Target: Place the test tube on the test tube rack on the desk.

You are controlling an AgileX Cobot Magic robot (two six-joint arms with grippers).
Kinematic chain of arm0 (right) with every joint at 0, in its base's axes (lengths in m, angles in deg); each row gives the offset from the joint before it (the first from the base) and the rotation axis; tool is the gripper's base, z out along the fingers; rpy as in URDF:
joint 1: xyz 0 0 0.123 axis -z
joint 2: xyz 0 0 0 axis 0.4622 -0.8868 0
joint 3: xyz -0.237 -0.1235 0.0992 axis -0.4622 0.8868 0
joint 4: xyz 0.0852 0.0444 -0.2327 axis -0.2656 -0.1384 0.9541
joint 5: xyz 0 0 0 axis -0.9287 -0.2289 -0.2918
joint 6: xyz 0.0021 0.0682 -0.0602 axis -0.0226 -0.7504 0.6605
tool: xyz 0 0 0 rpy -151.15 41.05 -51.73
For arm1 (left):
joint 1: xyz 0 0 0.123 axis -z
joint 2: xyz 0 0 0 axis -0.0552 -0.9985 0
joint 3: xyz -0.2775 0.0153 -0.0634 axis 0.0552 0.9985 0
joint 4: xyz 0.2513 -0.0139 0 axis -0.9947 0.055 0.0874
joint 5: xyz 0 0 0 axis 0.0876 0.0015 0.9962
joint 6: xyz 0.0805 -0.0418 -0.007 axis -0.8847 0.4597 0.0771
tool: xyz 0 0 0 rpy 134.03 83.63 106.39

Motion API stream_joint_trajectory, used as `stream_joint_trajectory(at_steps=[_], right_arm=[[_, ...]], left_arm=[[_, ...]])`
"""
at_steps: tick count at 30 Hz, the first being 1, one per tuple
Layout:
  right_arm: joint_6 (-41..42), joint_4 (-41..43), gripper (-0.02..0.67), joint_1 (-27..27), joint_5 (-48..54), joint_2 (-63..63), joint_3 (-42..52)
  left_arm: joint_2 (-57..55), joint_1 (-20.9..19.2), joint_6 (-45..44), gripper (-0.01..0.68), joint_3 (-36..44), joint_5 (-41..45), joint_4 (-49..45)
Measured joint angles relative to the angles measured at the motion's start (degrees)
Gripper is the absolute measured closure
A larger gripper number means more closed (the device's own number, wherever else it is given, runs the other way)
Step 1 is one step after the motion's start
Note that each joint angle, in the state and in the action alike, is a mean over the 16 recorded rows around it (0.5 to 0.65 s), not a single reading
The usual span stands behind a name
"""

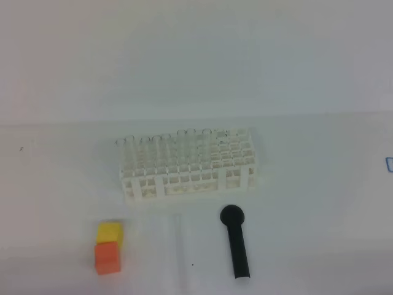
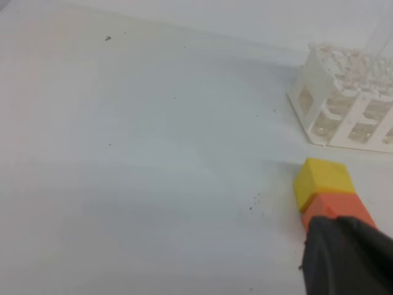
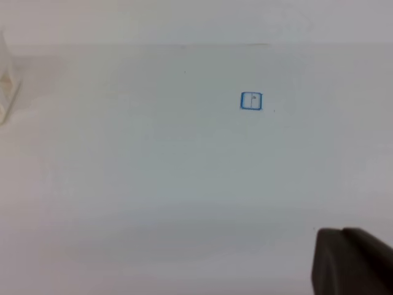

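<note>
The clear test tube (image 1: 180, 249) lies flat on the white desk (image 1: 307, 233), pointing front to back, between the cubes and the black tool. The white test tube rack (image 1: 187, 163) stands behind it with several glass tubes upright in its left holes. The rack's corner also shows in the left wrist view (image 2: 344, 104) and its edge in the right wrist view (image 3: 6, 86). Neither gripper shows in the exterior view. Only one dark finger (image 2: 347, 258) shows in the left wrist view, low by the cubes, and one dark finger (image 3: 350, 264) in the right wrist view, over bare desk.
A yellow cube (image 1: 110, 232) and an orange cube (image 1: 107, 256) sit touching at the front left, also in the left wrist view (image 2: 322, 181). A black round-headed stick (image 1: 236, 243) lies right of the tube. A small blue square mark (image 3: 250, 101) is on the desk at the right.
</note>
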Motion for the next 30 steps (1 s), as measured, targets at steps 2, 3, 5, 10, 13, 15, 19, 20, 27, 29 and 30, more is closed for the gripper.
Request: stream_joint_trajectory(at_steps=[2, 3, 5, 10, 13, 15, 19, 20, 27, 29, 30], right_arm=[[0.0, 0.0, 0.65, 0.0, 0.0, 0.0, 0.0], [0.0, 0.0, 0.65, 0.0, 0.0, 0.0, 0.0], [0.0, 0.0, 0.65, 0.0, 0.0, 0.0, 0.0], [0.0, 0.0, 0.65, 0.0, 0.0, 0.0, 0.0], [0.0, 0.0, 0.65, 0.0, 0.0, 0.0, 0.0], [0.0, 0.0, 0.65, 0.0, 0.0, 0.0, 0.0], [0.0, 0.0, 0.65, 0.0, 0.0, 0.0, 0.0], [0.0, 0.0, 0.65, 0.0, 0.0, 0.0, 0.0], [0.0, 0.0, 0.65, 0.0, 0.0, 0.0, 0.0], [0.0, 0.0, 0.65, 0.0, 0.0, 0.0, 0.0], [0.0, 0.0, 0.65, 0.0, 0.0, 0.0, 0.0]], left_arm=[[0.0, 0.0, 0.0, 0.674, 0.0, 0.02, 0.0], [0.0, 0.0, 0.0, 0.674, 0.0, 0.03, 0.0], [0.0, 0.0, 0.01, 0.674, 0.0, 0.04, 0.0], [0.0, 0.0, 0.01, 0.674, 0.0, 0.05, 0.0], [0.0, 0.0, -0.18, 0.674, 0.0, 0.03, -0.31], [0.0, 0.0, -0.36, 0.674, 0.0, -0.27, -0.79], [0.0, 0.0, 0.3, 0.674, 0.0, -2.26, -0.11], [0.0, 0.0, 0.8, 0.674, 0.0, -3.11, 0.56], [0.0, 0.0, 6.62, 0.674, 0.0, -10.91, 10.54], [0.0, 0.0, 8.66, 0.674, 0.0, -13.58, 14.34], [0.0, 0.0, 9.85, 0.674, 0.0, -14.95, 16.55]])
